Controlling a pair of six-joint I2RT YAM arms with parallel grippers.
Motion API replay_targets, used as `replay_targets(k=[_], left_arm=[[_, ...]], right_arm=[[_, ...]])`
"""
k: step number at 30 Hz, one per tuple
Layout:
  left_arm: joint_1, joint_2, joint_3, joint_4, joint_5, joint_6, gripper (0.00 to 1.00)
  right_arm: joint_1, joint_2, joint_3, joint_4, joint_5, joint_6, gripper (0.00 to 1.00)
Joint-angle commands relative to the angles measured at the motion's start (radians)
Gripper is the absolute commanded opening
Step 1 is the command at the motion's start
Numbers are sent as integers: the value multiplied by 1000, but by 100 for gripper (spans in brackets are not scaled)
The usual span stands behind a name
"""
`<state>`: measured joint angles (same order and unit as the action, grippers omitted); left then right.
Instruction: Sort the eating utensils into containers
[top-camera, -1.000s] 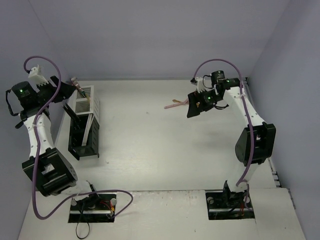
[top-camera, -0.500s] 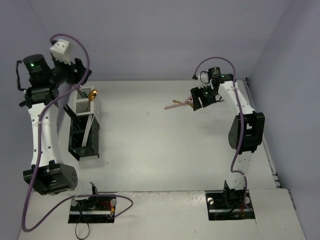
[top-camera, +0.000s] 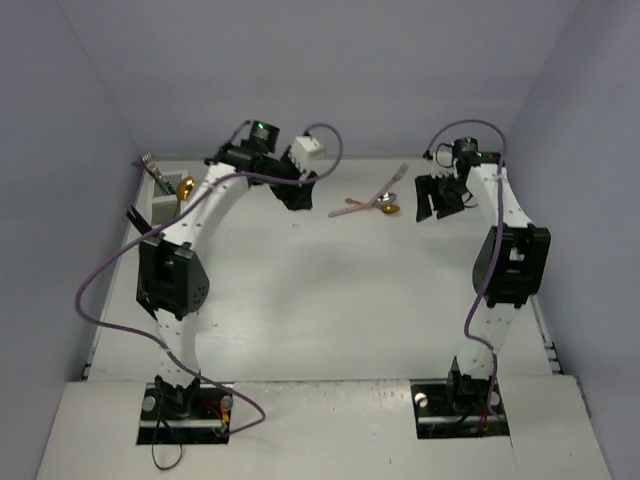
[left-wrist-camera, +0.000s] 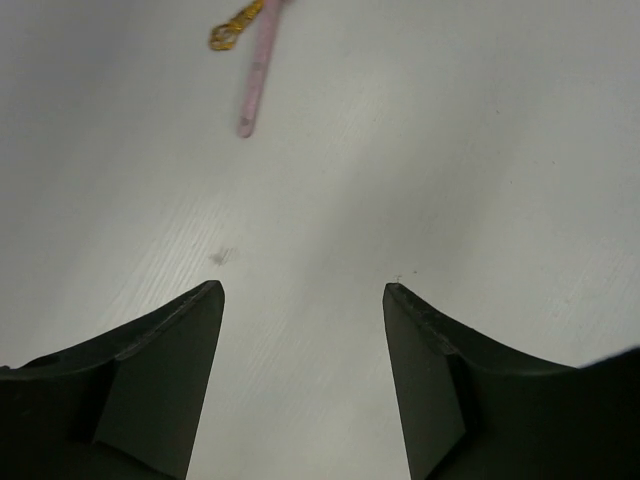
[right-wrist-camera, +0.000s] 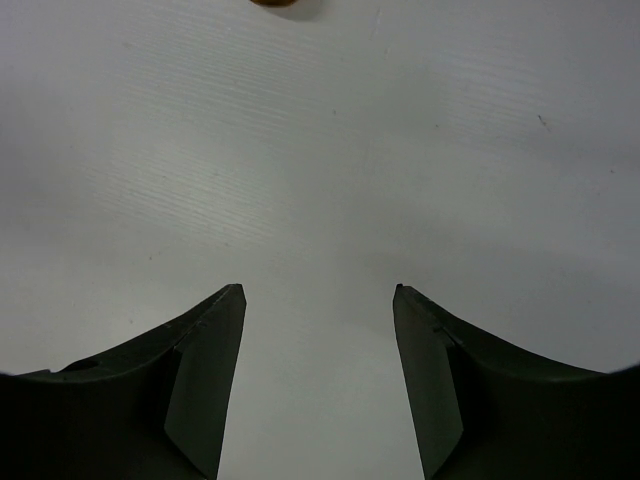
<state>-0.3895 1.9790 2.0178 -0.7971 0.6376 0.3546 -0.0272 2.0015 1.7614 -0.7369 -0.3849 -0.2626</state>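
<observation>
Three eating utensils lie together at the back middle of the table: a pink-handled fork (top-camera: 350, 210), a gold spoon (top-camera: 388, 208) and a silver spoon (top-camera: 396, 177). My left gripper (top-camera: 296, 197) hovers just left of them, open and empty (left-wrist-camera: 303, 290); its wrist view shows the pink handle (left-wrist-camera: 254, 82) and a gold handle end (left-wrist-camera: 234, 30) ahead. My right gripper (top-camera: 436, 200) hangs just right of them, open and empty (right-wrist-camera: 318, 290), over bare table. The white container (top-camera: 165, 210) stands at the far left, holding a gold spoon (top-camera: 185, 190) and a fork (top-camera: 150, 165). The black container is mostly hidden behind my left arm.
The left arm (top-camera: 170, 280) stretches diagonally from its base over the left side of the table. The back wall runs close behind the utensils. The right wall is near the right arm (top-camera: 510, 265).
The left arm swung from the containers at the far left across to the back middle. The right gripper drew back to the right, uncovering the gold spoon and silver spoon.
</observation>
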Motion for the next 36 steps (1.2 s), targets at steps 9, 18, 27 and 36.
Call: replay_targets(k=[9, 18, 27, 36], left_arm=[[-98, 486, 470, -30, 54, -28, 61], [-98, 650, 604, -8, -10, -24, 61], [-99, 695, 610, 109, -44, -48, 61], [-100, 739, 622, 231, -85, -71, 61]], right_arm=[[-48, -313, -152, -12, -52, -2, 61], [-49, -387, -184, -20, -69, 12, 62], [-49, -394, -163, -42, -76, 9, 63], [-49, -391, -143, -60, -75, -2, 64]])
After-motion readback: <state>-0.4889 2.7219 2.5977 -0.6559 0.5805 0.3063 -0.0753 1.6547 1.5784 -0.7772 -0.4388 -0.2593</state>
